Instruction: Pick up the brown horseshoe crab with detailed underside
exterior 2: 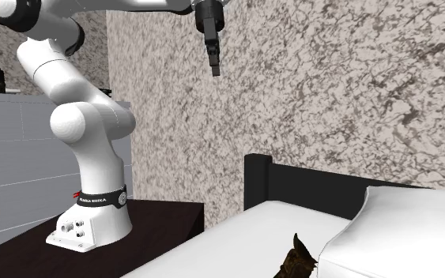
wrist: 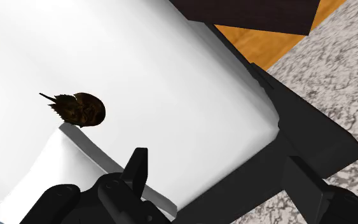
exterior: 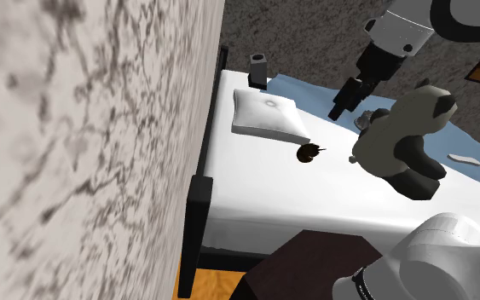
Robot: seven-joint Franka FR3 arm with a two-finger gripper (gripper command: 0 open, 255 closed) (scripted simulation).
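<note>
Horseshoe crab [exterior: 310, 153] by pillow [exterior: 268, 118], plush toy [exterior: 400, 141] in shoulder view

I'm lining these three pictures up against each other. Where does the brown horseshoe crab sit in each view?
Shoulder view: the brown horseshoe crab lies on the white bed near the picture's middle, just below and right of the pillow.
Second exterior view: the crab is at the bottom edge, right of middle, left of the pillow.
Wrist view: the crab lies on the bed, close by the pillow's corner.
Shared landmark: the white pillow beside it.
</note>
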